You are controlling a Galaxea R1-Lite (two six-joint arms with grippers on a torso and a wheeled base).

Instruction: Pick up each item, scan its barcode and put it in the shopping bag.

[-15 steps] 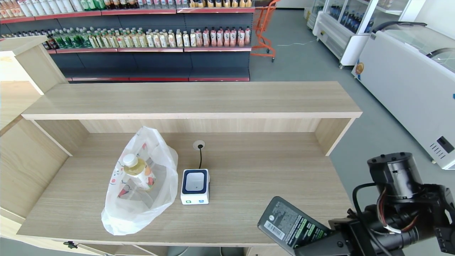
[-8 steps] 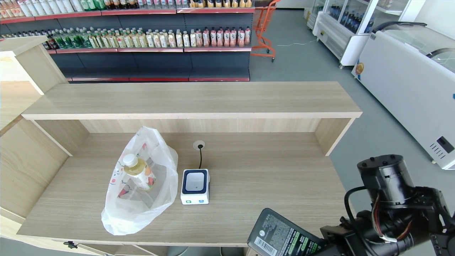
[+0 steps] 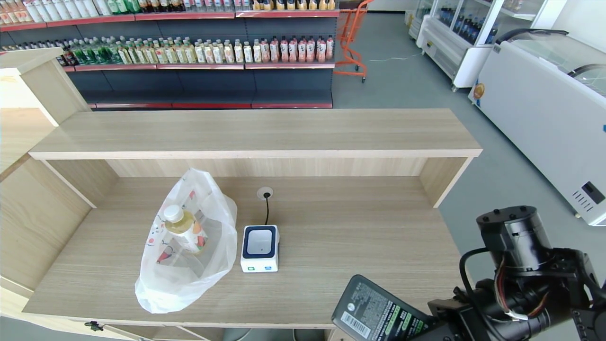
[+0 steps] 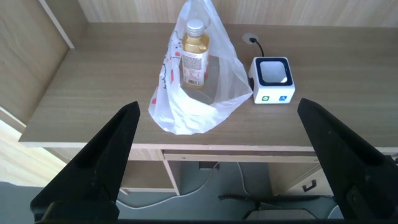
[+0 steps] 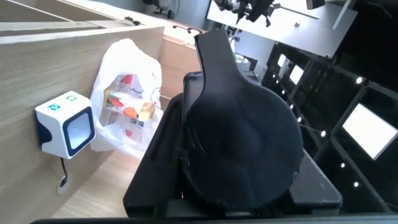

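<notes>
"Pack [image 3: 378,310] first: how does it look and where is it?"

"Flat, dark and soft-cornered. Its printed face is turned up, with a white barcode patch near one corner and a few green marks. It hangs in the air over the counter's [image 3: 360,222] near edge, toward the right front corner. The right gripper [image 3: 421,327] is clamped on its end."

"How much room is there to move?"

"A raised ledge [image 3: 255,132] runs along the back and a side wall [image 3: 445,182] closes the left end. Bare wood lies between the right end and the scanner [image 3: 259,247]. The bag [image 3: 161,284], white plastic and mouth up, sits just beside the scanner on its left. I cannot tell whether they touch. The bottle [image 3: 183,231] stands inside the bag, pale cap up. A cable [image 3: 266,208] runs from the scanner back to a hole in the top."

"And the other arm?"

"The left gripper [image 4: 217,104] is out in front of the near edge, well apart from the bag. Its fingers are spread wide with nothing between them."

"Anything hard to see?"

"The pack's lowest corner is cut off in the head view. In the right wrist view its dark back covers the fingers."
</notes>
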